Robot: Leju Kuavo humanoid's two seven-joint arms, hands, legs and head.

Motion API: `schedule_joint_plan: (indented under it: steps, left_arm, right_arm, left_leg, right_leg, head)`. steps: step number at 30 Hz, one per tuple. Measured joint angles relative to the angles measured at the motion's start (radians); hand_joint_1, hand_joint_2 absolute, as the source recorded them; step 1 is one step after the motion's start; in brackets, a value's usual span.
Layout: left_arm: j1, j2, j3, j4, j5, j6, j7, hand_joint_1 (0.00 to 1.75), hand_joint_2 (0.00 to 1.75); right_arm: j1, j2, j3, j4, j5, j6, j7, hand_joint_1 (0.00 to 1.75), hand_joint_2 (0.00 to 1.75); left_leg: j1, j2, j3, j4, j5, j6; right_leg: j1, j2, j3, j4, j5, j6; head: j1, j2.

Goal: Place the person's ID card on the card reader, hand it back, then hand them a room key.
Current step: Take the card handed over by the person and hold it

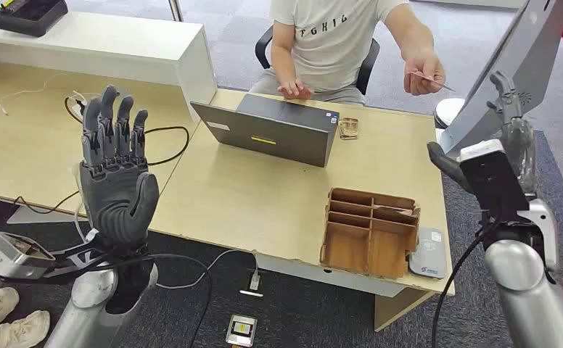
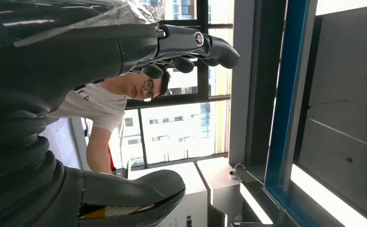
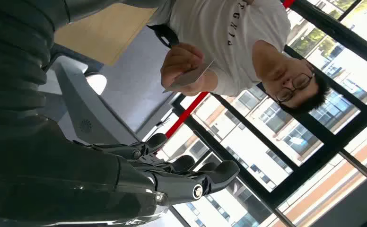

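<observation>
Wooden organizer (image 1: 369, 232), one; laptop (image 1: 275, 130), one; probably one card (image 1: 429, 78) in person's hand (image 1: 422, 72).

Bright daylight | windows blown out in wrist views | soft shadows | sharp

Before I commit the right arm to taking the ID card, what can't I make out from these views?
- Right hand, head view: palm mostly hidden behind its wrist camera; open in the right wrist view.
- ID card: edge-on, print unreadable in the head or right wrist view.
- Wooden organizer: dividers hide any room key.
- Card reader: partly behind the organizer.
</observation>
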Motion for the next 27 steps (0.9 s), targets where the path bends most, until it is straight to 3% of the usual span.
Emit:
schedule_joint_plan:
  steps: [9,18,19,22,23,27]
  left_arm:
    - [-0.017,-0.010,-0.013,0.017,0.011,-0.007,-0.005,0.00,1.75]
    - [-0.019,-0.012,-0.018,0.027,0.030,-0.008,-0.013,0.00,1.75]
    - [-0.020,-0.012,-0.019,0.028,0.032,-0.007,-0.014,0.00,1.75]
    - [-0.023,-0.012,-0.021,0.030,0.037,-0.002,-0.019,0.00,1.75]
    - [-0.024,-0.012,-0.022,0.030,0.038,0.001,-0.021,0.00,1.75]
    - [-0.028,-0.012,-0.025,0.031,0.041,0.013,-0.026,0.00,1.75]
  right_arm:
    - [-0.159,-0.010,0.068,0.254,0.074,0.017,0.052,0.00,1.75]
    - [-0.240,-0.005,0.128,0.424,0.108,0.020,0.074,0.00,1.75]
    - [-0.245,-0.004,0.134,0.438,0.110,0.021,0.076,0.17,1.75]
    - [-0.255,0.000,0.149,0.474,0.114,0.024,0.078,1.48,1.75]
    - [-0.258,0.001,0.153,0.483,0.116,0.026,0.078,1.75,1.75]
    - [-0.267,0.005,0.168,0.512,0.120,0.030,0.074,1.75,1.75]
  left_leg:
    - [0.000,-0.001,0.000,0.000,0.000,0.000]
    - [0.000,-0.001,-0.001,0.000,0.000,0.000]
    - [0.000,-0.001,-0.001,0.000,0.000,0.000]
    - [0.000,-0.001,-0.001,0.000,0.000,0.000]
    - [0.000,-0.001,-0.001,0.000,0.000,0.000]
    - [0.000,0.000,0.000,0.000,0.000,0.000]
  right_leg:
    - [0.000,0.000,0.000,0.000,0.000,0.000]
    - [0.000,0.000,-0.001,0.000,0.000,0.000]
    - [0.000,0.000,-0.001,0.000,0.000,0.000]
    - [0.000,0.000,-0.001,0.000,0.000,0.000]
    - [0.000,0.000,-0.001,0.000,0.000,0.000]
    - [0.000,0.000,-0.001,0.000,0.000,0.000]
  head:
    - [0.000,0.000]
    - [0.000,0.000]
    - [0.000,0.000]
    - [0.000,0.000]
    - [0.000,0.000]
    - [0.000,0.000]
